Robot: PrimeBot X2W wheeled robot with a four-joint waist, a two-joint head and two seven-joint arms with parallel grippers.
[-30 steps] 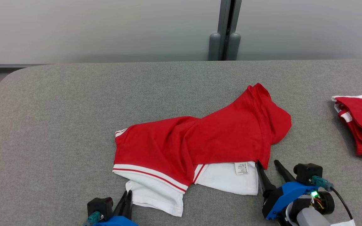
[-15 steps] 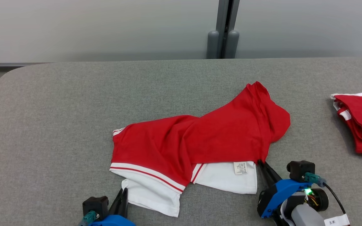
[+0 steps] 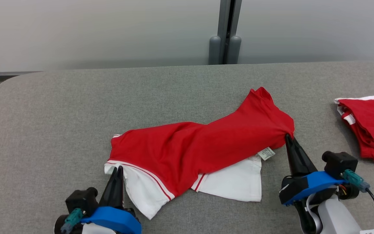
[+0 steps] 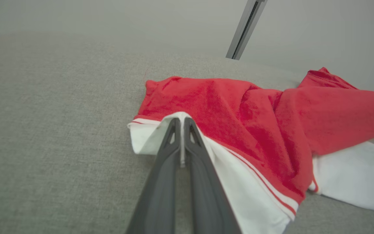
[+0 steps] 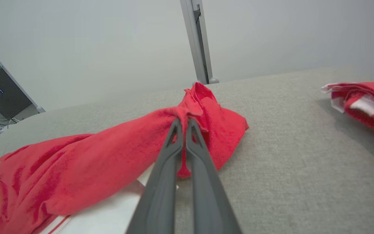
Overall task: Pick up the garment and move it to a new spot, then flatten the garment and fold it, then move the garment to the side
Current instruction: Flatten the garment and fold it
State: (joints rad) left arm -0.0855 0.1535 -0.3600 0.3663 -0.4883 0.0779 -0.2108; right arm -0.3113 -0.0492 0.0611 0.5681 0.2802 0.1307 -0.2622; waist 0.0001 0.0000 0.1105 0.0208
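Observation:
A red garment (image 3: 200, 146) with white panels and red-white stripes lies crumpled on the grey table (image 3: 60, 113). My left gripper (image 3: 118, 169) is shut on its white front-left corner, and the left wrist view has that corner (image 4: 180, 117) pinched between my fingers (image 4: 170, 143). My right gripper (image 3: 287, 138) is shut on the red right edge, lifted a little off the table; the right wrist view has red cloth (image 5: 183, 118) caught between the tips. A white care label (image 3: 266, 153) hangs from the garment near the right gripper.
A second red and white garment (image 3: 368, 126) lies folded at the table's right edge. A grey post (image 3: 226, 32) stands behind the table against the pale wall. Bare table stretches to the left and along the back.
Both grippers have advanced onto the garment and the right one has shut on and raised its red edge; the left one now holds the white corner. The cloth is pulled longer; the camera shifted slightly.

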